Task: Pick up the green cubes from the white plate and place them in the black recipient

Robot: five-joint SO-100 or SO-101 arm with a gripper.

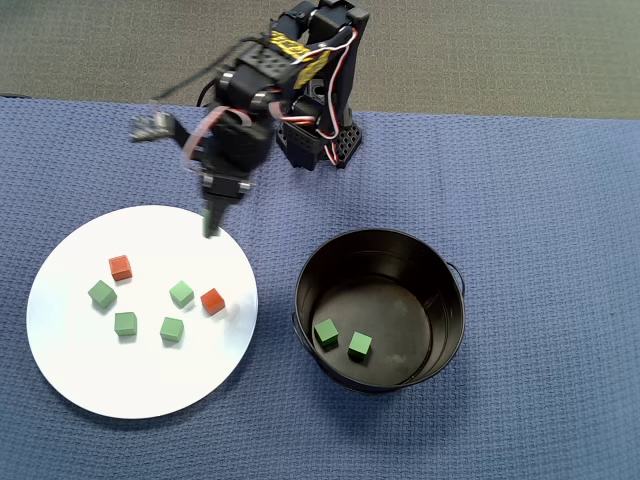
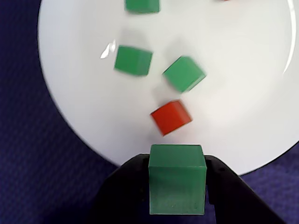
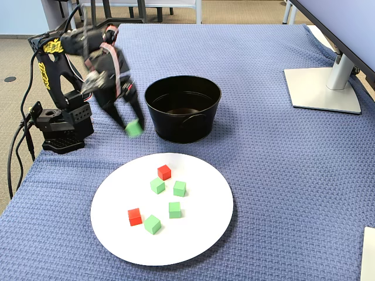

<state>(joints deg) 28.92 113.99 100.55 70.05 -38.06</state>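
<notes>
We see the end effector [image 2: 177, 186] clamped on one green cube [image 2: 177, 179], apparently raised above the white plate [image 1: 90, 370] near its rim. Four green cubes [image 1: 171, 329] lie on the plate; two [image 1: 326, 333] lie inside the black bucket [image 1: 440, 300].

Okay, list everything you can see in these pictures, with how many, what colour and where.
green cubes on the plate: four, green, spread over the middle of the plate.
green cubes in the bucket: two, green, on its bottom.
held green cube: one, green, between the claw's fingers, above the plate's edge.
red cubes: two, red-orange, on the plate among the green ones.
white plate: one, white, on the cloth, left of the bucket in the overhead view.
black bucket: one, glossy black, beside the plate.
cloth: one, blue, covering the table.
monitor stand: one, grey, far right in the fixed view.
arm: one, black.
claw: one, black, shut on a green cube.
</notes>
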